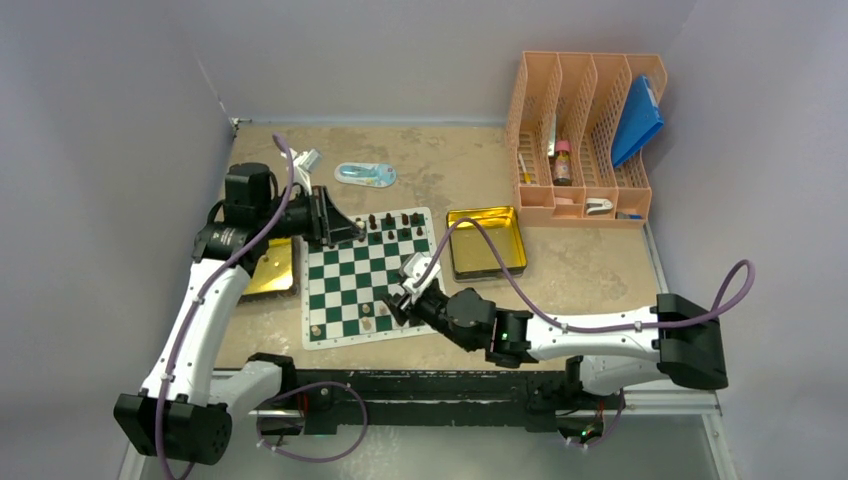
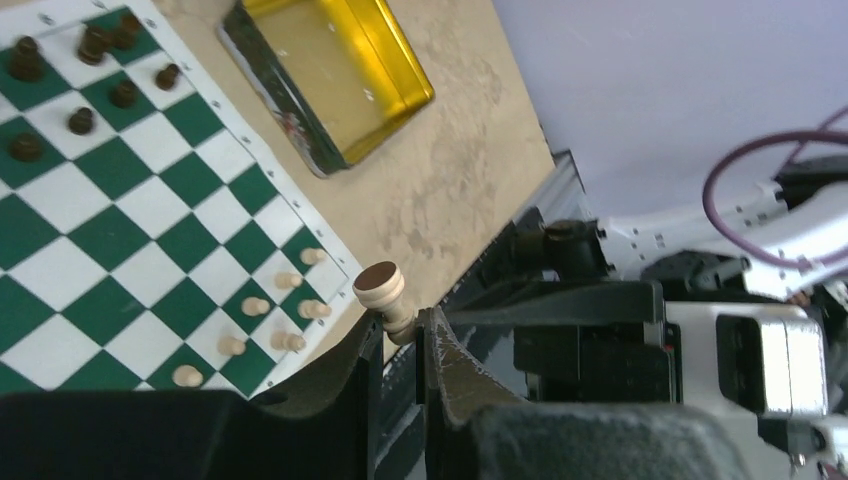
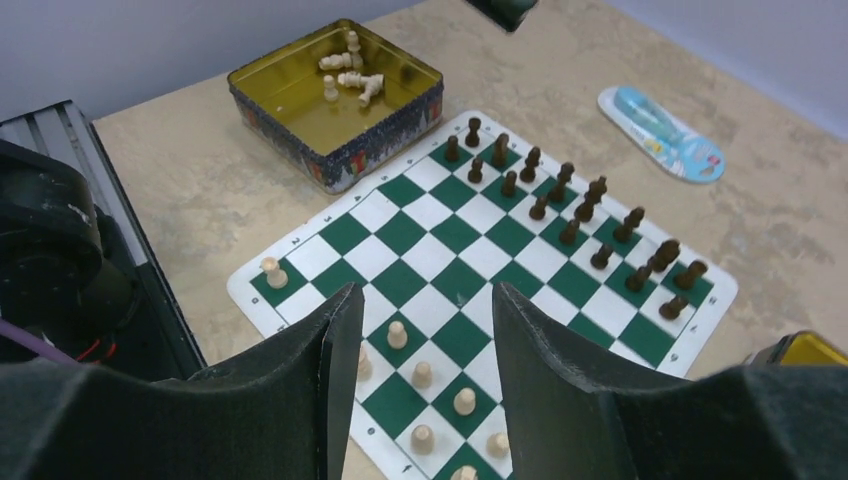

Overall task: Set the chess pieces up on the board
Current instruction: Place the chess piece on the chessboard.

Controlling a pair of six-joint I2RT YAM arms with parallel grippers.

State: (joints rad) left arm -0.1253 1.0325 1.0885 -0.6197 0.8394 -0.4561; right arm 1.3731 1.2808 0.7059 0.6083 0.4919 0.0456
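Chess board of green and white squares with a white border [image 1: 365, 285] lies flat in the middle of the tan desk [image 1: 590, 270]. A peach plastic file organiser [image 1: 585, 135] stands at the far right. One shiny gold rectangular tin [image 1: 487, 240] sits just right of the board. A second gold tin [image 3: 335, 100] sits just left of it and holds a few loose cream figurines [image 3: 350, 70].

The left hand [image 2: 400, 335] hangs over the board's far left corner, its fingers closed on a single cream piece with a dark round base [image 2: 385, 295]. The right hand [image 3: 422, 295] is above the near rows with its jaws standing apart and nothing between them.

Dark brown pieces [image 3: 560, 200] stand along the two far rows. Several small cream pieces [image 3: 420, 375] stand on the near squares, and one more stands at the near left corner.
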